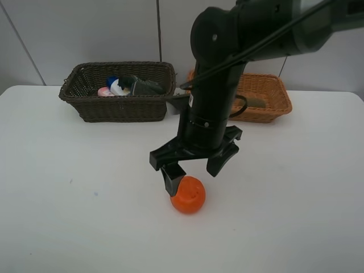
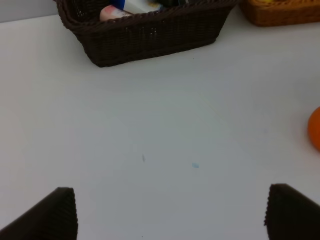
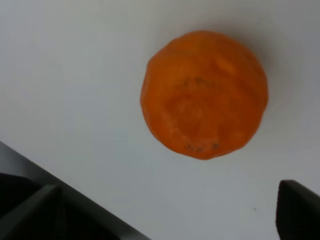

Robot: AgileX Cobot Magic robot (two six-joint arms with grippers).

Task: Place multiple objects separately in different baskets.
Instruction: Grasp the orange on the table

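An orange fruit [image 1: 188,195] lies on the white table toward the front, alone. My right gripper [image 1: 196,172] hangs open just above and behind it, one finger close beside the fruit and the other off to its right. In the right wrist view the fruit [image 3: 204,95] sits ahead of the open right gripper [image 3: 170,215], untouched. The dark brown basket [image 1: 91,105] at the back left holds a pink bottle [image 1: 104,91], a white blue-capped bottle [image 1: 118,86] and a dark green bottle [image 1: 143,87]. The light orange basket [image 1: 267,105] stands at the back right. My left gripper [image 2: 172,217] is open over bare table.
The right arm's thick black body [image 1: 213,96] reaches across the middle and hides part of the light orange basket. The left wrist view shows the dark basket [image 2: 150,37], a corner of the light basket [image 2: 280,14] and the fruit's edge [image 2: 315,129].
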